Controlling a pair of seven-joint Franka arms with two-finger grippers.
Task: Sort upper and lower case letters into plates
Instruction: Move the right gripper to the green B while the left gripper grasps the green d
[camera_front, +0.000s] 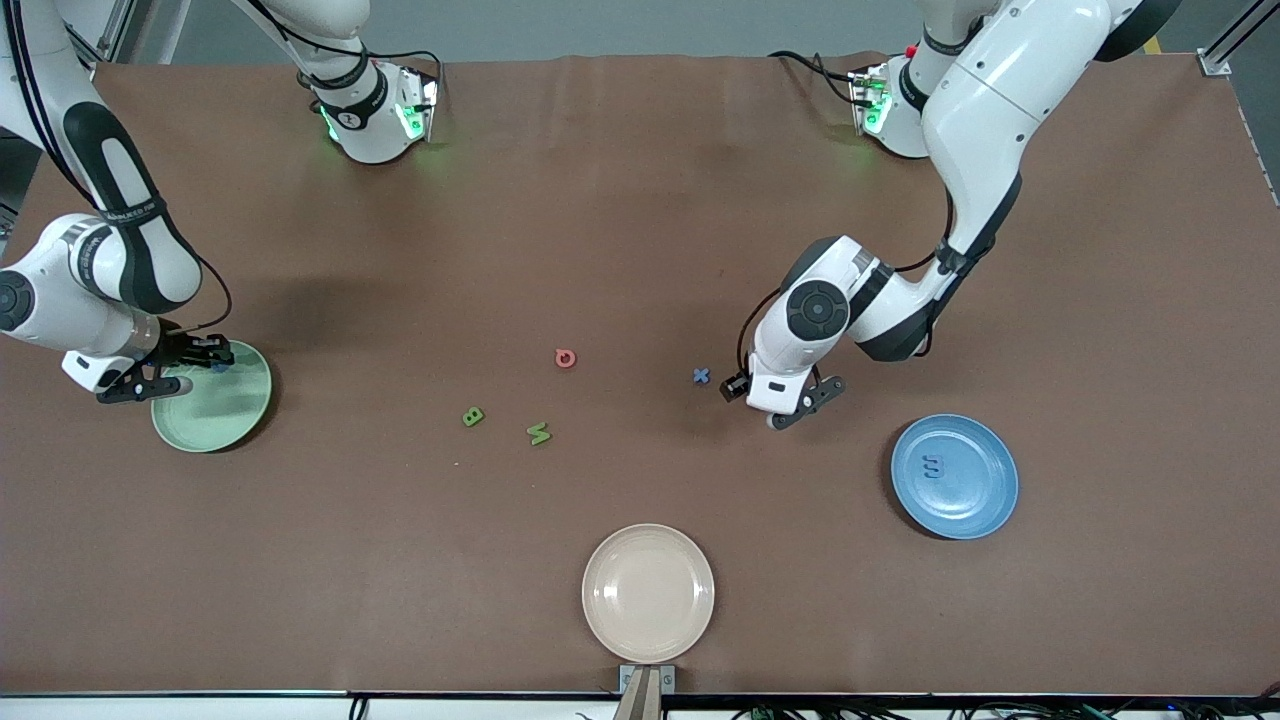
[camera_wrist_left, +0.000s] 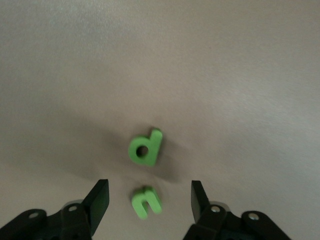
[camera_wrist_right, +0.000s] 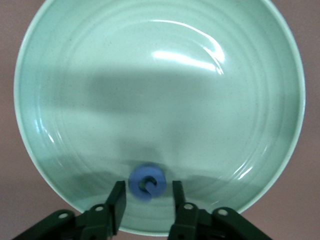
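Observation:
My right gripper (camera_wrist_right: 147, 187) is open over the mint green plate (camera_wrist_right: 160, 90), close above its rim nearest the right arm's base. A blue rounded letter (camera_wrist_right: 147, 182) sits in the plate between the fingers, free of both. In the front view this gripper (camera_front: 200, 358) is over the mint plate (camera_front: 225, 410). My left gripper (camera_wrist_left: 149, 192) is open low over bare table, with a green "n" (camera_wrist_left: 146, 202) between its fingers and a green "d" (camera_wrist_left: 146, 147) just past it. In the front view the left gripper (camera_front: 805, 405) hides both. The blue plate (camera_front: 975, 500) holds a blue letter (camera_front: 933, 466).
A blue x (camera_front: 701, 376) lies beside the left hand. A pinkish-red letter (camera_front: 565, 358), a green B (camera_front: 473, 416) and another green letter (camera_front: 539, 433) lie mid-table. A cream-beige plate (camera_front: 648, 592) sits nearest the front camera.

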